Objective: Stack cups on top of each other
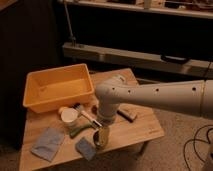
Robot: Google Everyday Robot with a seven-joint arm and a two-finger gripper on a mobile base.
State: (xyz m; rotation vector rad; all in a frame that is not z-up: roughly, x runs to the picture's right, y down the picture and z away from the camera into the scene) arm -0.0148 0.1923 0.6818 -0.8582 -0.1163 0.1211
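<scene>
a slim green object lies on the wooden table [145, 125], just below a wider white bowl [69, 116] of smooth rounded plastic. a dark cup cannot be picked out; a small dark shape near the arm's wrist may be it, but that cannot be told. the gripper [102, 138] hangs at the front edge of the table, just right of the green object and apart from it, its fingers spread wide with nothing between them; they look glossy and yellowish in the dim light. a thin stick-like tool [89, 117] with a light handle lies slantwise between the bowl and the gripper. a folded blue-grey cloth [48, 143] lies soft and flat at the front left, and a smaller blue pad [85, 148] sits just left of the gripper. behind them stands a rectangular orange plastic bin [57, 89] with smooth sloped walls. a small dark oblong thing [128, 114] lies on the right, under the thick white perforated arm [150, 95].
</scene>
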